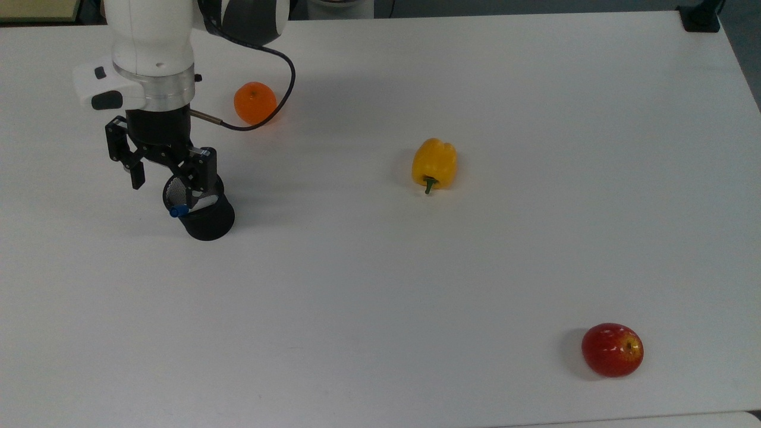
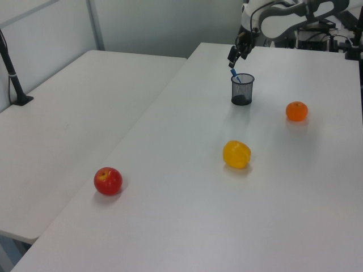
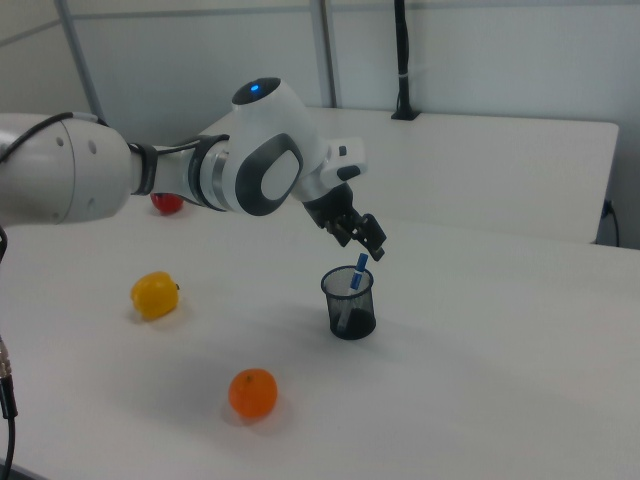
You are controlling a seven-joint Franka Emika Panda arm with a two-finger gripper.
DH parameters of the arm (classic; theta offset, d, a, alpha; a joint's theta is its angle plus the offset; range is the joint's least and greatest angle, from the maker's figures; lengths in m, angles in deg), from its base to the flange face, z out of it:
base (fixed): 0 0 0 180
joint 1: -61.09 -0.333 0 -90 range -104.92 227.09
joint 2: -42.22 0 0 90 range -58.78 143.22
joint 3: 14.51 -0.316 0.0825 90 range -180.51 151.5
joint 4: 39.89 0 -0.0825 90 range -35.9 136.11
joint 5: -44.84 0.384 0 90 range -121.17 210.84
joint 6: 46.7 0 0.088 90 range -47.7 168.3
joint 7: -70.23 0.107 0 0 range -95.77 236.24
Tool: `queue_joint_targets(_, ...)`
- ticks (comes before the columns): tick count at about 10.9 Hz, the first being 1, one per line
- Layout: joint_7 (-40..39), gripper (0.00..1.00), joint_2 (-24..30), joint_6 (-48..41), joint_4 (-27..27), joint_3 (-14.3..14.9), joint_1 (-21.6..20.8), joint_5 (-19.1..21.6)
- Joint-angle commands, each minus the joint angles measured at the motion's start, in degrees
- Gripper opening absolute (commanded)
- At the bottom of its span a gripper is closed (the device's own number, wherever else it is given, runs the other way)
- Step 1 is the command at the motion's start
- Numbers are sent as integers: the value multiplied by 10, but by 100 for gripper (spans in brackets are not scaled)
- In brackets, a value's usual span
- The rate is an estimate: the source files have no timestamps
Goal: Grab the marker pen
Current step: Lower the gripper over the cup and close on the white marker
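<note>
In the top view's upper left the gripper (image 1: 165, 185) hangs nose-down from the white arm, just above the black mesh pen cup (image 1: 205, 221). The marker pen (image 1: 176, 210) stands in that cup, leaning so that its blue cap pokes over the rim toward the top view's left. That lean is likely why the tool sits a little off the cup's centre: the cap is the only part clear of the mesh wall, so it is the natural place to pinch. The two black fingers stand well apart, one outside the cup on the top view's left, the other over its mouth. They grip nothing and, as far as can be judged, touch neither pen nor cup. In the right view the gripper (image 3: 366, 241) hovers just above the cap of the marker pen (image 3: 357, 272), at the frame's centre.

Further right in the top view an orange (image 1: 255, 103) lies near the arm's cable. A yellow bell pepper (image 1: 434, 163) lies mid-frame on the white table (image 1: 452, 279). A red apple (image 1: 612, 349) sits lower right, well away from the reach.
</note>
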Motion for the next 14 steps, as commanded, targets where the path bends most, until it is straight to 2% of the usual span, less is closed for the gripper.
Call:
queue_joint_targets(1,16,67,-16,32,-1,0,-1,-16)
queue_joint_targets(4,16,50,-20,39,0,0,-2,-29)
queue_joint_targets(9,17,41,-29,40,2,-1,-7,-44)
queue_joint_targets(14,20,16,-28,40,1,-1,-7,-45)
